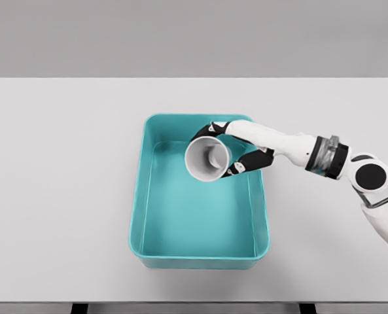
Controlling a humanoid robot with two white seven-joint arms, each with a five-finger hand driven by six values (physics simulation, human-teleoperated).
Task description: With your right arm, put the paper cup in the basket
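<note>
We begin with the one table [63,196], white and wide, which carries everything and leaves free space around the work so that the arm can reach in from the side. On it, near the middle, stands one basket [200,261], a teal tub with low walls and an open top; we think it is placed there with the long side running away from us so that the right arm can come over its right rim without touching the wall. One arm is in view, the right one, which enters from the right edge and stretches across that rim. Its right hand [229,154] is clenched around the one paper cup [208,159], with dark fingers [249,162] wrapped on the cup's side. The cup is held tilted, its open mouth turned toward the camera, and it sits above the far part of the basket's interior; whether it already touches the floor we cannot tell. We judge that only the release remains. The left arm does not show
</note>
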